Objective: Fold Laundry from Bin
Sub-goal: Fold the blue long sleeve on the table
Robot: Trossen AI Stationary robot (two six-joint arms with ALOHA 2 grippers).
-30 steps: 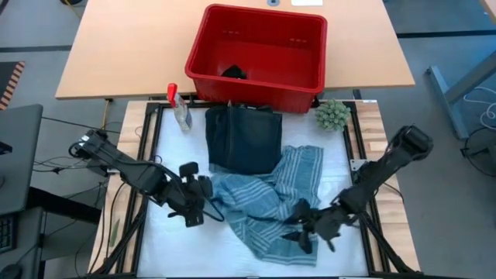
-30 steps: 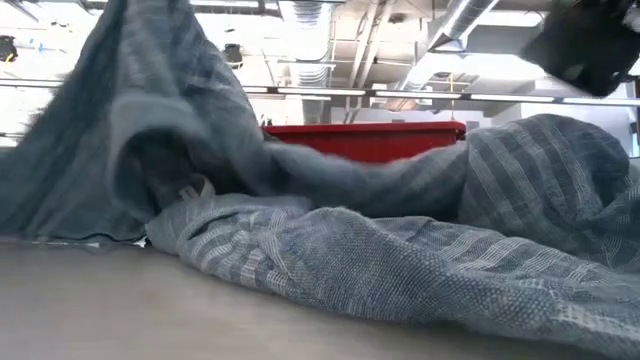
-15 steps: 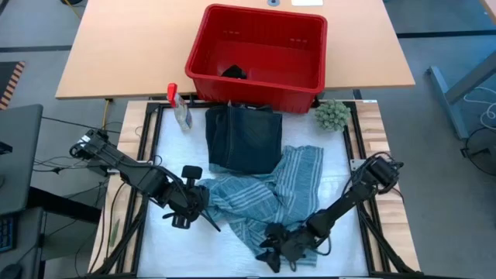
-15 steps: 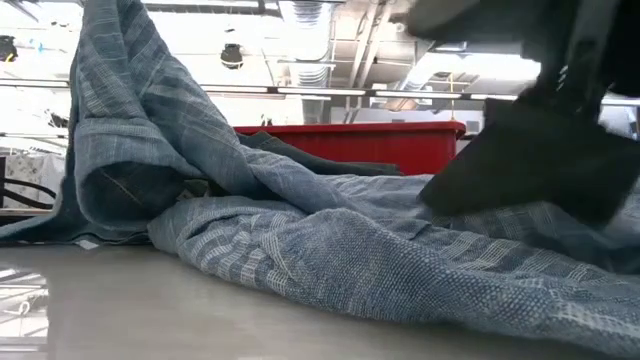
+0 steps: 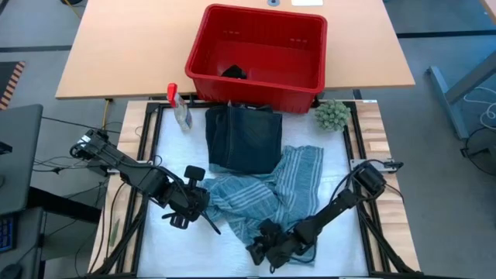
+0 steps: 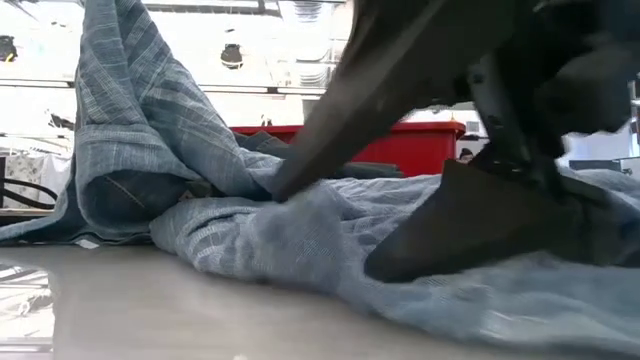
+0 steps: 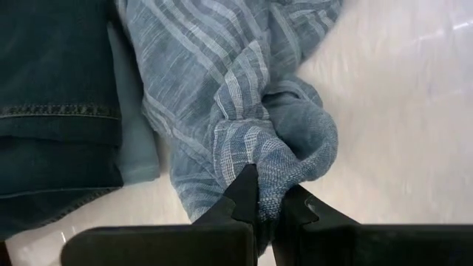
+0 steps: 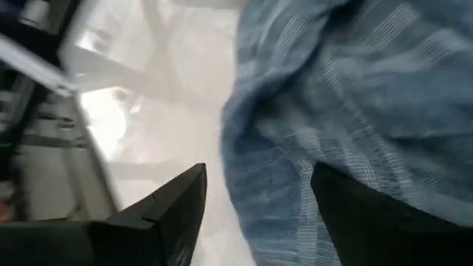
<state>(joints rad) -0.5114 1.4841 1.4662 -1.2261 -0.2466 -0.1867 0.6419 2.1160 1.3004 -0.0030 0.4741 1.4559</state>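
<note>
Striped blue cloth (image 5: 263,198) bunches in the left gripper (image 7: 264,203)'s clamped jaws; the right gripper (image 5: 267,249), jaws wide, risks grabbing several layers at its edge.

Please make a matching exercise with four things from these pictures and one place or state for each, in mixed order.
Things:
1. left pincer
2. right pincer
3. folded dark denim garment
4. red bin

States:
A. open at the striped cloth's near edge
B. nearly empty, on the wooden table
C. shut on the striped blue cloth
D. lying flat below the bin

Pairs: 1-C, 2-A, 3-D, 4-B
</note>
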